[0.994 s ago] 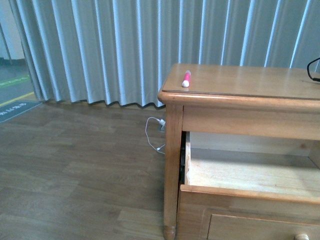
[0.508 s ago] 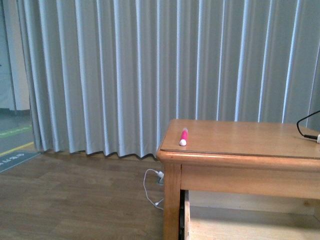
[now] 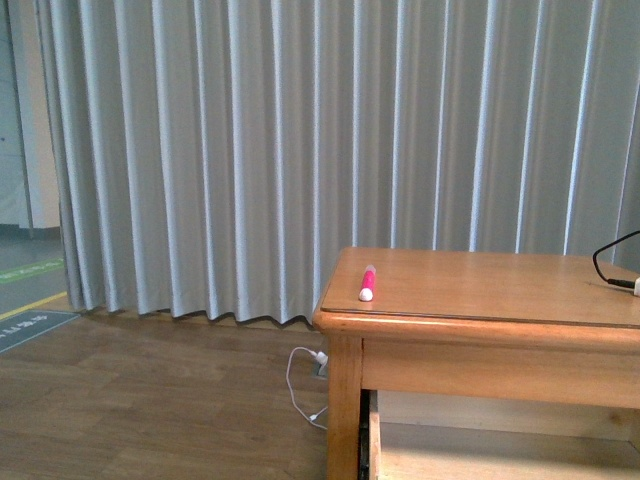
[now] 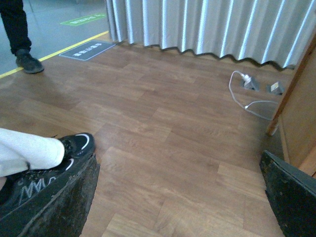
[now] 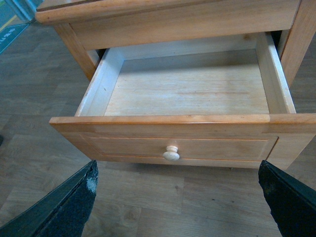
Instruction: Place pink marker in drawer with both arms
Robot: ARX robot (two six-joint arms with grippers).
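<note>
Pink marker (image 3: 367,283) flat on cabinet top (image 3: 480,285), drawer (image 5: 187,94) open below

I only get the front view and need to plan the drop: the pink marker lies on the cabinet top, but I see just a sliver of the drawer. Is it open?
Observer: Yes, the right wrist view shows the drawer pulled well out, knob toward the camera.
Operator: Anything in it?
Observer: Nothing; just bare pale wood.
Operator: And the grippers?
Observer: Both open and empty: the right gripper faces the drawer front, the left gripper faces the floor near someone's shoe.
</note>
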